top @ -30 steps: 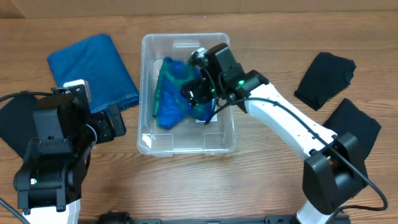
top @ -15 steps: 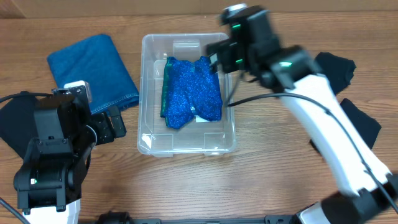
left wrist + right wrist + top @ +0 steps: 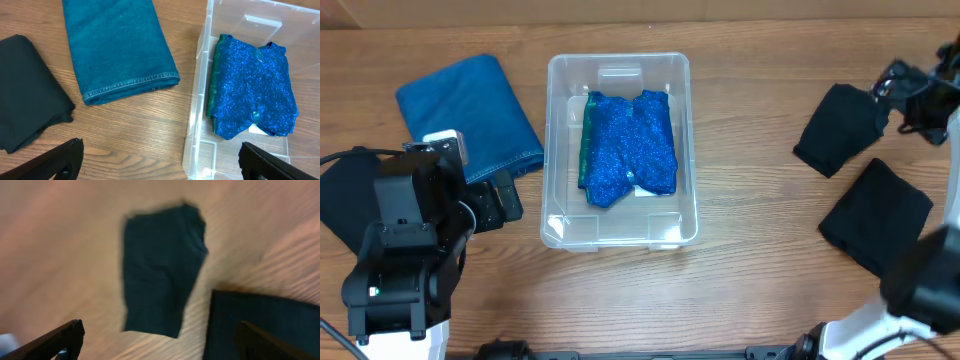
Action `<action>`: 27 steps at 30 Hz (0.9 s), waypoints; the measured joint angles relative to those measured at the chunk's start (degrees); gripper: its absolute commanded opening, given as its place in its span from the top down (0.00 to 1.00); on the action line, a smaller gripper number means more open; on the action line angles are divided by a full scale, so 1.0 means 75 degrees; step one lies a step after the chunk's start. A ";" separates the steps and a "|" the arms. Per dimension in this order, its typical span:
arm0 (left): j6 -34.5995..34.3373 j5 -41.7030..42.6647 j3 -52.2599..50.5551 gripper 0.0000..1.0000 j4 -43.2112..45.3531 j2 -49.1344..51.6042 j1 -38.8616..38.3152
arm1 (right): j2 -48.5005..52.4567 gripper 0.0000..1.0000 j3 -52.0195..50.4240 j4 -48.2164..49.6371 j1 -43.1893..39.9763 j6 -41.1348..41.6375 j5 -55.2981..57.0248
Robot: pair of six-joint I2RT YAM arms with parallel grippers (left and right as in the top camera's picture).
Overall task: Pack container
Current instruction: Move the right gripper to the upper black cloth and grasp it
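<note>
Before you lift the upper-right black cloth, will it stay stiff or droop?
Probably floppy: the upper-right black cloth lies flat with soft, uneven edges, so a pinch would likely leave it hanging. It looks thin, so probably light. Pushed along the table, it may bunch up.

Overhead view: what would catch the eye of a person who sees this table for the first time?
The glittering blue cloth lying inside the clear container in the middle of the view stands out most. Left of the container lies a folded teal-blue cloth. At the right lie a small black cloth and, below it in the picture, a larger black cloth.
</note>
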 measured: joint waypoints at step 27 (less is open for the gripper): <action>0.0000 0.0000 0.0000 0.00 0.0006 0.0000 0.0000 | 0.2640 0.00 -0.0122 0.1183 -0.0329 -0.0318 -0.1061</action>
